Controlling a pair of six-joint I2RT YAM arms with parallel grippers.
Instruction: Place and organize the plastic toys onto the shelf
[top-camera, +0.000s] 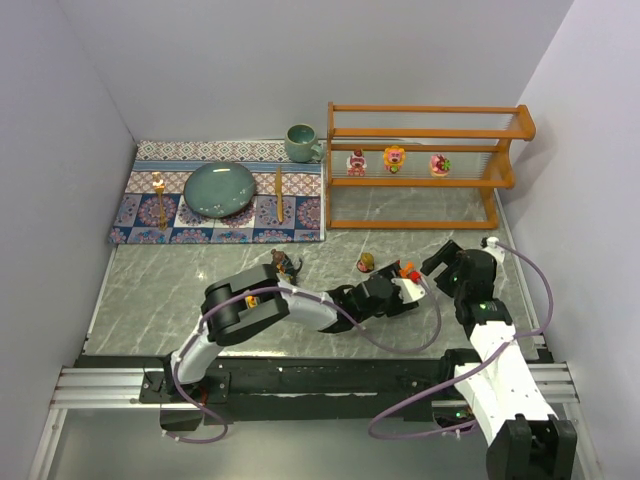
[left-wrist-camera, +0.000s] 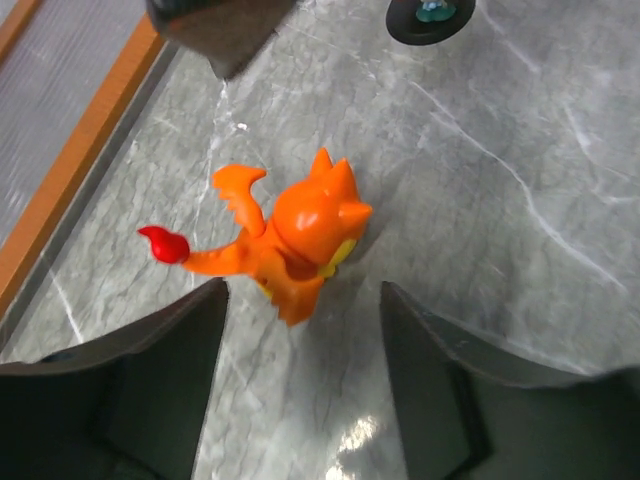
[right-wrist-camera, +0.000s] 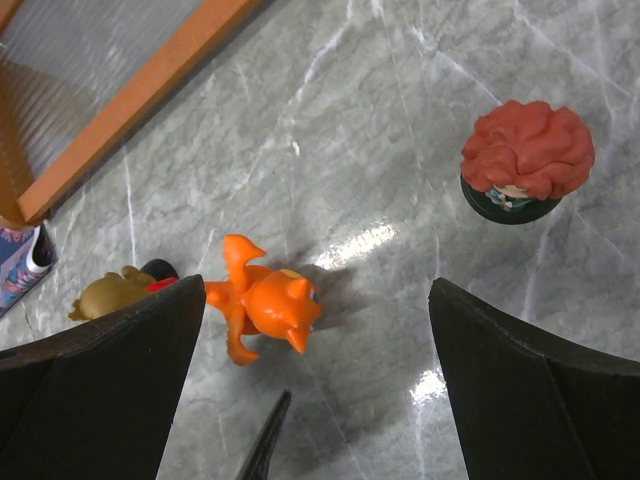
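An orange spiky toy (left-wrist-camera: 300, 235) with a red-tipped tail stands on the marble table, just ahead of my left gripper (left-wrist-camera: 302, 300). That gripper is open, its fingers (left-wrist-camera: 170, 380) on either side of the toy's lower end without touching it. My right gripper (right-wrist-camera: 318, 300) hovers wide open to the right of the same toy (right-wrist-camera: 265, 300). A red-haired figure on a dark base (right-wrist-camera: 527, 160) stands nearby. A brown figure (right-wrist-camera: 115, 293) is half hidden by my finger. A dark spiky toy (top-camera: 283, 264) stands further left. The shelf (top-camera: 430, 133) holds three toys (top-camera: 394, 158) on its middle tier.
A patterned mat (top-camera: 300, 215) at the back left carries a teal plate (top-camera: 219, 188), a teal mug (top-camera: 300, 142) and two wooden utensils (top-camera: 279, 192). Grey walls close in both sides. The two grippers (top-camera: 420, 275) are close together in front of the shelf.
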